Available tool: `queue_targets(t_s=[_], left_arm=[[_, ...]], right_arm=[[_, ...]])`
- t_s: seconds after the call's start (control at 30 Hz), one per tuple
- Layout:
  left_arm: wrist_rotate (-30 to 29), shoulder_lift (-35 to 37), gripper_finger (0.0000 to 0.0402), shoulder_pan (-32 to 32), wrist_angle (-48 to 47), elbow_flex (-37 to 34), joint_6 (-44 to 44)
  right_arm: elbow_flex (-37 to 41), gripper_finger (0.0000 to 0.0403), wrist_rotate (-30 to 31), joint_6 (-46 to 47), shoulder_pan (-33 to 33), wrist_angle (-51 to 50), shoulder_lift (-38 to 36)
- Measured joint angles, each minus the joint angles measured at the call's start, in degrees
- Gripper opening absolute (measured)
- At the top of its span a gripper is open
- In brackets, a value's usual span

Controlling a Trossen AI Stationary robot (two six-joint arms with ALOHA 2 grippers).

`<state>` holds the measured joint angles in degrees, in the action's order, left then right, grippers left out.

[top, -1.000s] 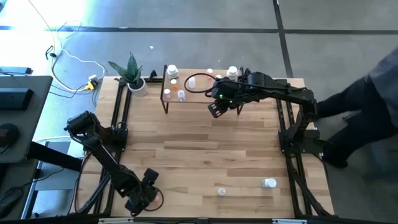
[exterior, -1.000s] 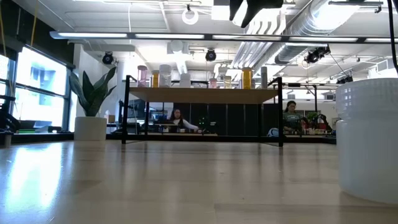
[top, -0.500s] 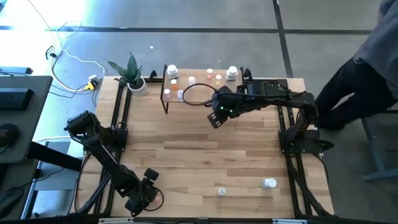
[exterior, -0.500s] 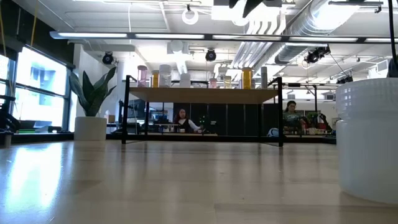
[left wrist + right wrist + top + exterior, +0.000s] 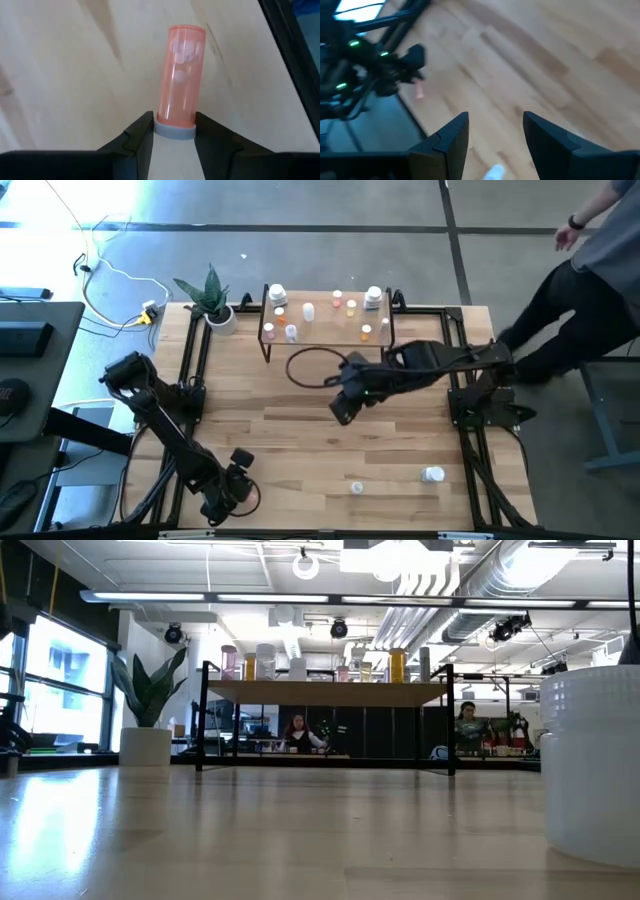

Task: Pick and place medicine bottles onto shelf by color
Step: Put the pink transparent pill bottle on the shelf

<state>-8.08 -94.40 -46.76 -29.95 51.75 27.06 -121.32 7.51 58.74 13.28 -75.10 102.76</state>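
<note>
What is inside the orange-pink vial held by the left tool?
Through the clear wall of the orange-pink vial, a few pale round tablets show near its far end. The left tool grips it at the grey cap; whatever lies inside the cap is hidden.

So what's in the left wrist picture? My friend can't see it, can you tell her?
The left gripper is shut on a small pink bottle, its two dark fingers pinching the grey cap end. The see-through bottle has a few pale pills inside and points away from the camera over the light wooden table.
</note>
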Motion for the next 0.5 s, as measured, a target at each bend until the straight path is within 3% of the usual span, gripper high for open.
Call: queue_targets(t_s=[0.5], left_arm=[[-10.14,12.06,0.0119,4.20,-3.83,0.00,-14.70]], right_arm=[[0.00,0.0179,-1.80,7.28,5.70,7.79,0.00]])
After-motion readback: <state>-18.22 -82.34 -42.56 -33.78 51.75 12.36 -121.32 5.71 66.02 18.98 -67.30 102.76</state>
